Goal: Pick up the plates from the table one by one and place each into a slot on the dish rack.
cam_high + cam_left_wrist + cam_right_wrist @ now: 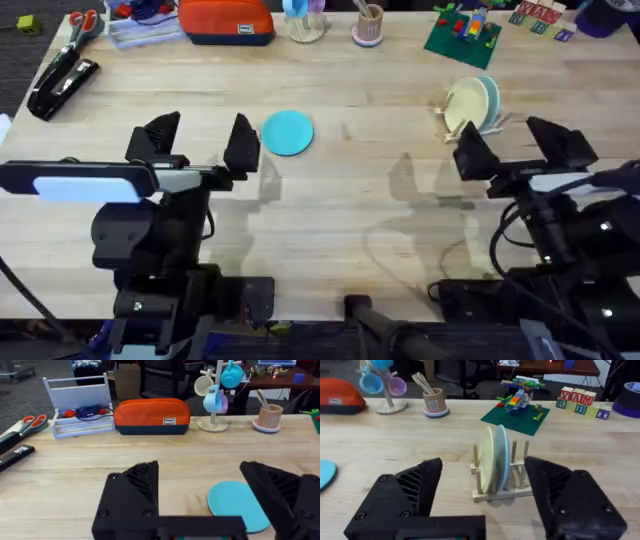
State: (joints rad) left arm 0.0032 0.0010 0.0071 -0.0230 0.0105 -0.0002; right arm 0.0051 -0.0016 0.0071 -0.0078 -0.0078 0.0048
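On table (340, 190), turquoise plate (288, 132), blocks lettered YAM (574, 396)

Left hand (200, 140) and right hand (517, 140), fingers spread.

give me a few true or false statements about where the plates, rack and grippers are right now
1. The turquoise plate lies flat on the table. True.
2. The dish rack holds no plates. False: a cream plate and a light blue plate stand upright in it.
3. The left gripper is shut on the turquoise plate. False: it is open and holds nothing; the plate lies on the table just beyond its right finger.
4. The right gripper is open, with the dish rack just ahead of it. True.
5. The green baseplate sits between the right gripper and the rack. False: it lies beyond the rack.
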